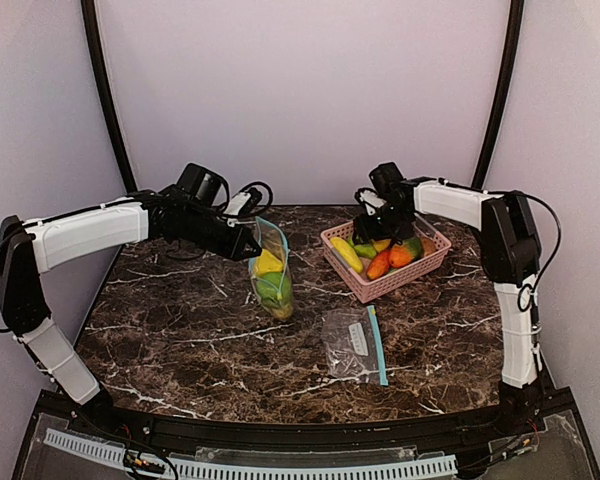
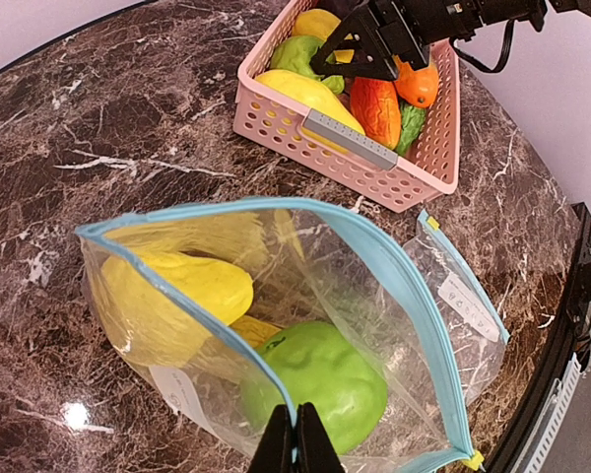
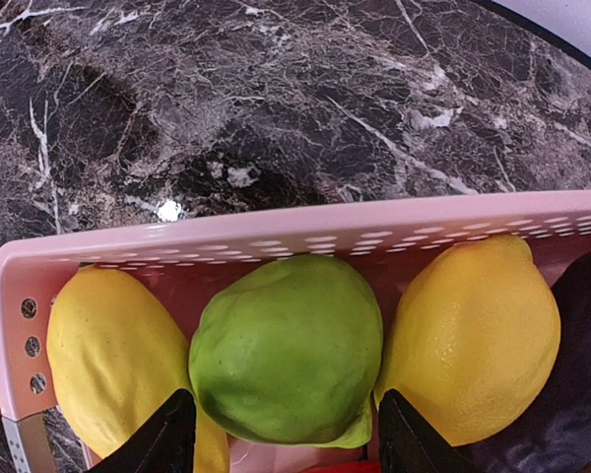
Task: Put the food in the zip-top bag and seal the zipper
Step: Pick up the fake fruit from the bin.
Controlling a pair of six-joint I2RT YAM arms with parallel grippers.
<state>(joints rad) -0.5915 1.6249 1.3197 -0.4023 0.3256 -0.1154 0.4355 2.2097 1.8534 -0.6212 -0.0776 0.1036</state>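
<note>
Between the spread right fingers (image 3: 167,436) lies a green fruit (image 3: 286,345).

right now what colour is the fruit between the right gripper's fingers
Green fruit, best in right wrist view.

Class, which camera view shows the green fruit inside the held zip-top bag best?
Left wrist: the green fruit lies large inside the open bag. Top external shows it small through the plastic; right wrist shows the basket instead.
</note>
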